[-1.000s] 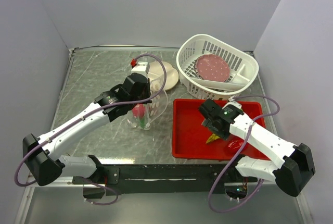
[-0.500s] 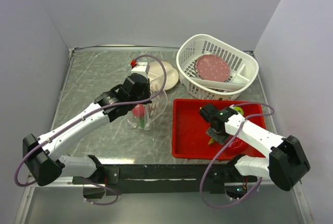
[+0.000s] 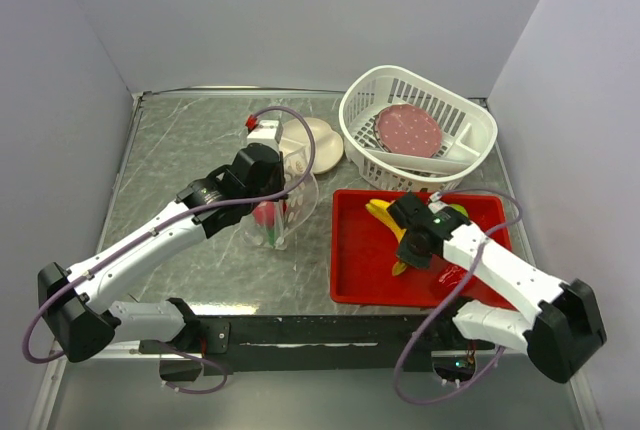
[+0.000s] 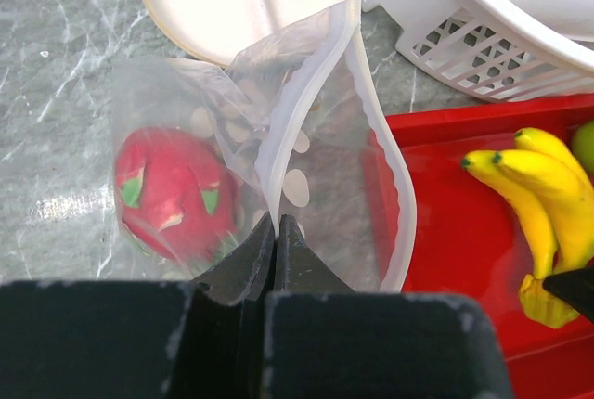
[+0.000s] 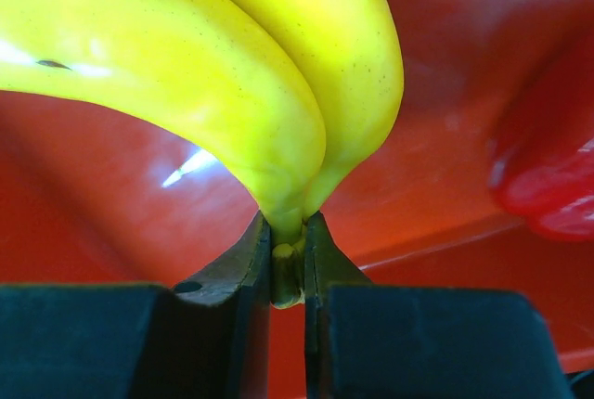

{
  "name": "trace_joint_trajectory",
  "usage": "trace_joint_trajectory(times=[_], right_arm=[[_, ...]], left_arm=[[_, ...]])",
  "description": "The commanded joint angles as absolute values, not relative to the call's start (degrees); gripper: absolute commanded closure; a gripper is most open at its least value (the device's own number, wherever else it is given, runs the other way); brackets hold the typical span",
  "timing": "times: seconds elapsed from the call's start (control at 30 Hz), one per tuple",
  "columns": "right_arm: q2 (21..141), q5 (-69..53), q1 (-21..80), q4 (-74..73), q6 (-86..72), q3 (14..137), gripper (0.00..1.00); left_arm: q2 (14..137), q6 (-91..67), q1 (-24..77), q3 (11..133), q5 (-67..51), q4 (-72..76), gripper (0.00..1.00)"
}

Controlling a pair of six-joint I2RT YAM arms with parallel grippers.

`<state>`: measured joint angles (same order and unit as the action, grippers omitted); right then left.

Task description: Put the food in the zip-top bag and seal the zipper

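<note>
Here, pale walls [image 3: 300, 20] enclose the grey marbled table [image 3: 185, 140] under the zip-top bag [image 3: 303, 190].

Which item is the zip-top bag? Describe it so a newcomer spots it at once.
On the grey marbled table, look just left of the red tray, nearer the arms than the cream plate. The zip-top bag stands there, open, one edge pinched in the left fingers. It alone is see-through: clear plastic with white dots, a pink-red dragon fruit showing inside.
</note>
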<state>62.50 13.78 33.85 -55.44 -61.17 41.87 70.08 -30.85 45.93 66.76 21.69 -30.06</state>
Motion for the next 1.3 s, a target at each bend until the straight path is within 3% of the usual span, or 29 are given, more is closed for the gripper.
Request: trace_joint_trajectory(times=[0.0, 0.2, 0.33, 0.53, 0.8, 1.27], right_arm=[[55.13, 7.83, 33.66, -50.81, -52.22, 47.46, 1.0], [49.4, 3.79, 34.28, -46.77, -43.6, 55.19, 1.0], [46.58, -5.96, 36.03, -31.6, -45.33, 54.93, 1.0], [55.53, -7.55, 45.43, -24.97, -50.44, 60.64, 1.0], [59.76, -20.21, 45.53, -0.19, -62.04, 54.06, 1.0], [68.99, -20.04, 45.35, 24.34, -76.02, 43.6, 1.0]], left_arm=[[68.55, -30.94, 45.53, 67.5, 23.47, -29.62, 0.99], [69.43, -30.94, 45.17, 68.11, 23.03, -29.53, 0.99], [70.4, -31.02, 45.0, 68.47, 22.5, -29.27, 0.99], [70.58, -31.9, 45.0, 69.17, 22.68, -29.62, 0.99], [69.87, -34.1, 45.0, 68.55, 21.88, -28.92, 0.99], [66.62, -37.7, 45.0, 67.32, 22.41, -27.16, 0.99]])
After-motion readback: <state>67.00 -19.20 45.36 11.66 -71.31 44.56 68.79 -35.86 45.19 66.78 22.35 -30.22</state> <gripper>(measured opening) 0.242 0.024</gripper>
